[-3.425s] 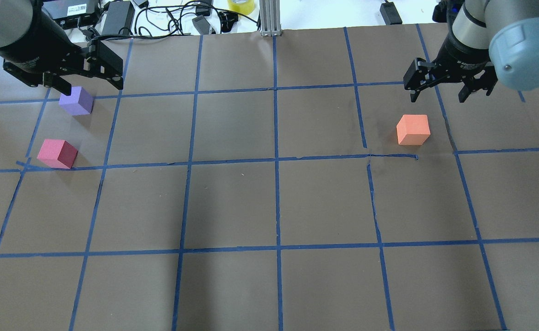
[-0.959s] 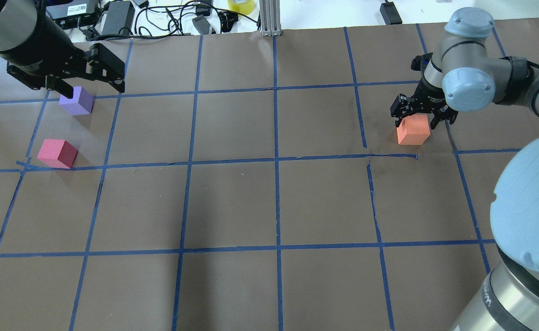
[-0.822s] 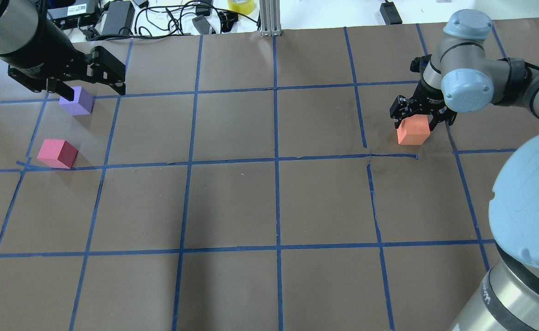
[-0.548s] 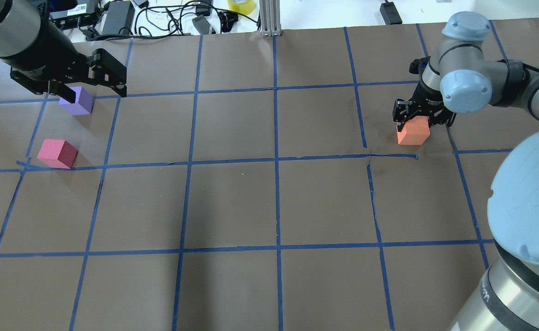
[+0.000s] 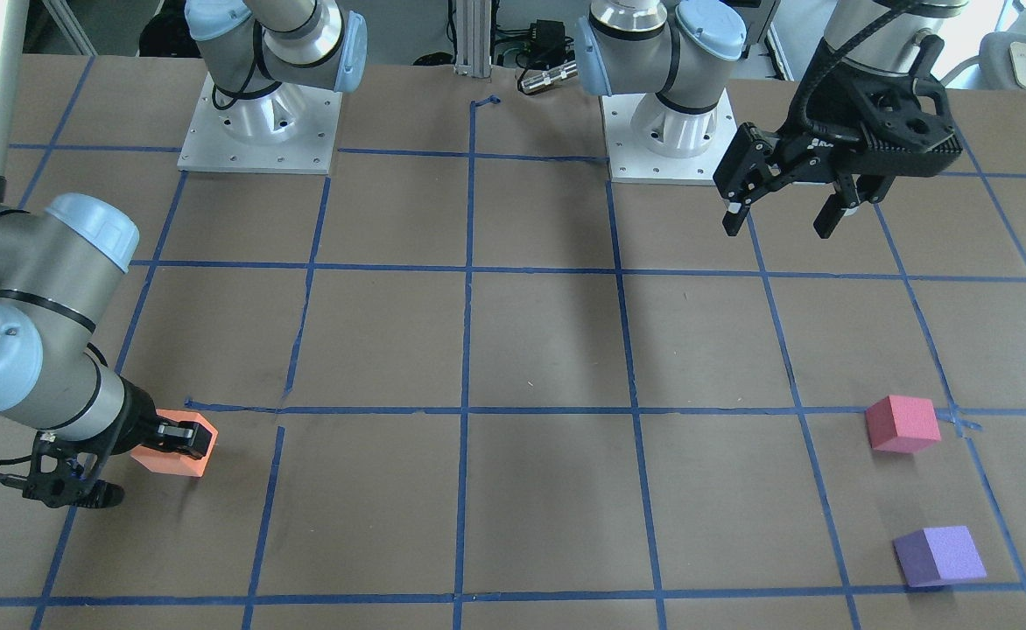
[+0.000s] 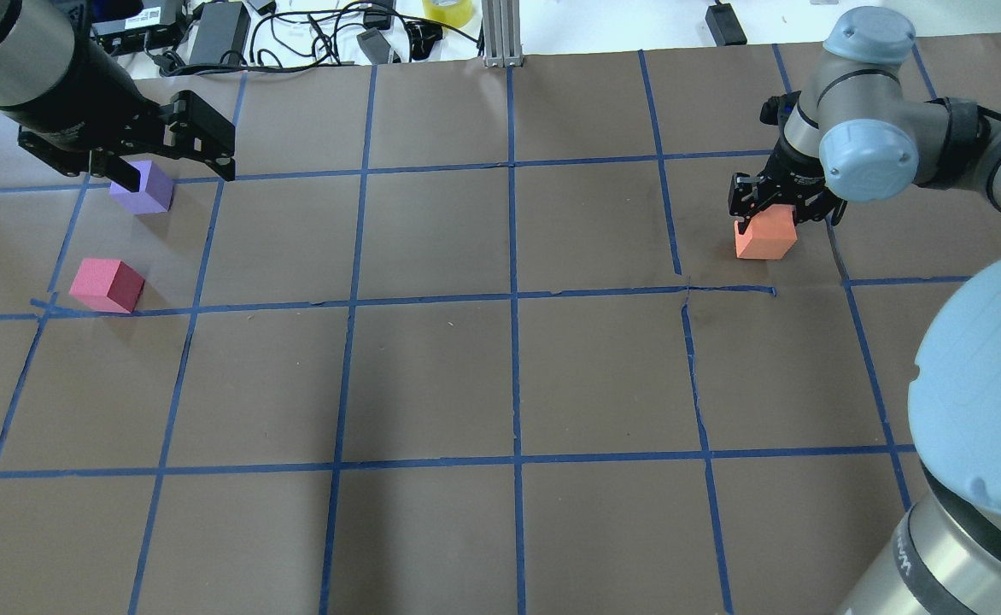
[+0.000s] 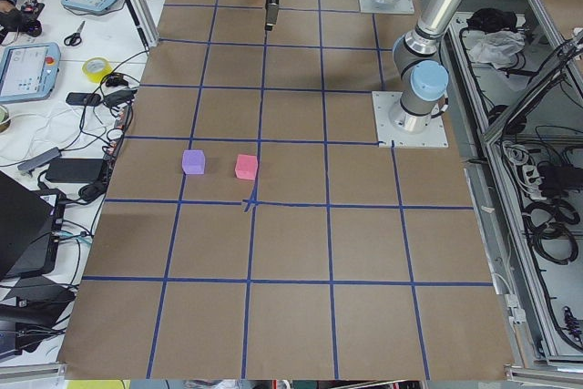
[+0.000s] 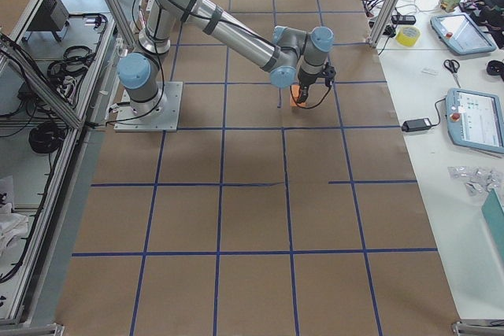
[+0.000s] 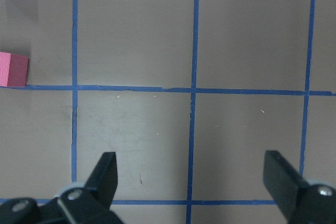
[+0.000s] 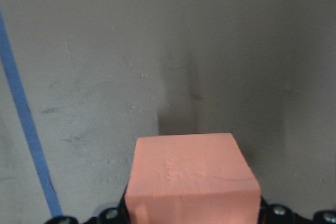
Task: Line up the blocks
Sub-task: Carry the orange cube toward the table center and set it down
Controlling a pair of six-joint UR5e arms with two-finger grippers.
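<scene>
Front view: high, across the tabletop (image 5: 530, 350), facing base plates (image 5: 259, 131) at 12 o'clock. Overhead: behind the robot, looking forward and down on the same tabletop. Side views: far off, one at each end, looking lengthwise. Left wrist: well above tabletop, pink block (image 9: 13, 69) at 9 o'clock. Right wrist: very close on orange block (image 10: 191, 179), also at front view's 8 o'clock.

Surface (image 6: 518, 384) middle and robot-side edge: bare paper, wide room to pass. Obstacles: purple block (image 6: 142, 186) and red block (image 6: 108, 285) near left edge; orange block (image 6: 763, 243) toward far-right corner, right tool (image 6: 768, 224) clamped round it.
</scene>
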